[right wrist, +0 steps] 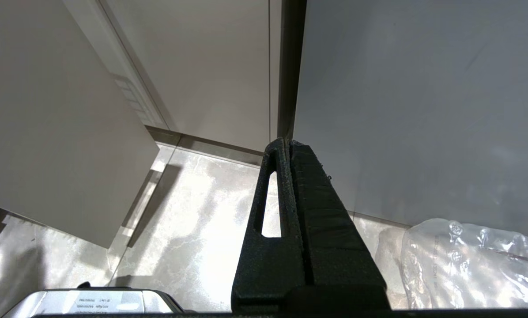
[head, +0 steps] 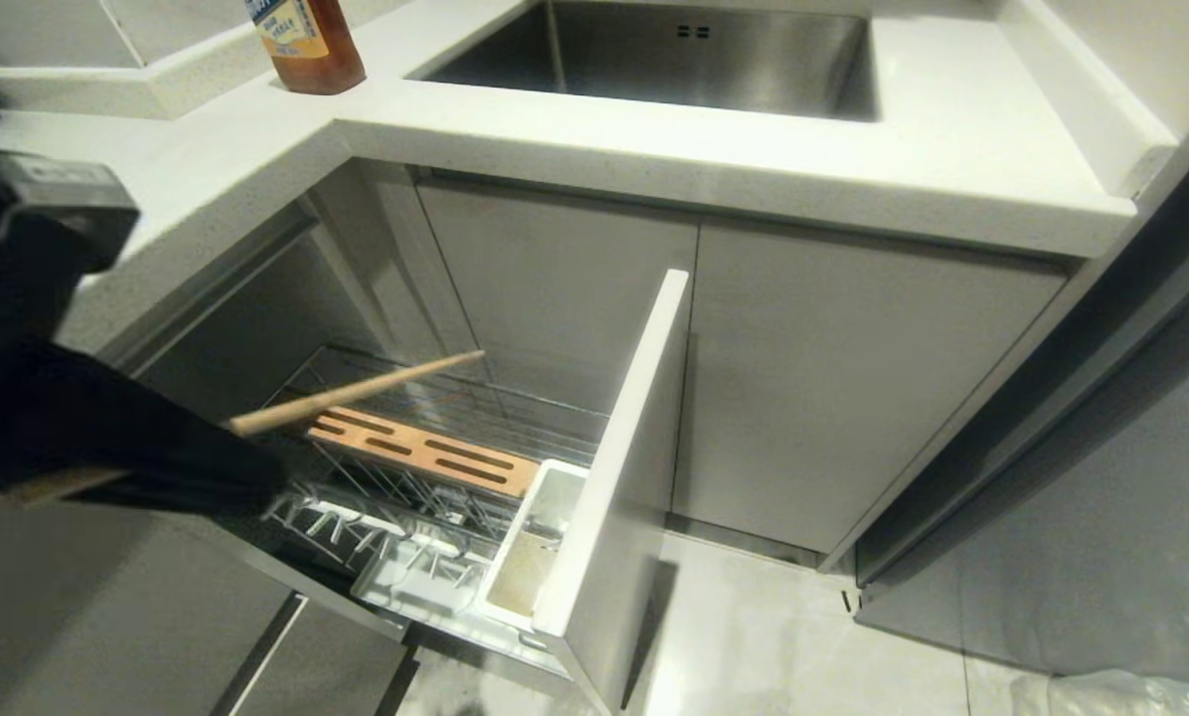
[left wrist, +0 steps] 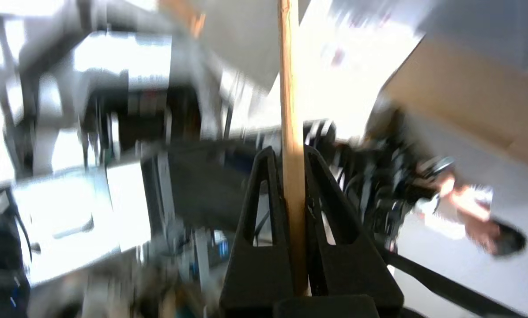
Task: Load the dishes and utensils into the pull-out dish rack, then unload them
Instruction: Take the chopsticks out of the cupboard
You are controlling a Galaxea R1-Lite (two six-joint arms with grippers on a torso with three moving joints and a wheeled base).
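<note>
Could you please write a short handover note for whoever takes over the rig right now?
Left gripper: shut on the chopsticks, held over the pull-out dish rack, tips slanting toward the cabinet.
Right gripper: shut, empty, parked low by the cabinet fronts above the floor.
Rack: pulled out; wire prongs, wooden strip and utensil caddy hold nothing visible.
Plate, bowl and fork: none clearly in view, only part of a blue item, likely the plate or bowl, on the left counter.
Whether this is loading or unloading cannot be told from the rack alone.
Left: place the chopsticks and handle the remaining items.
</note>
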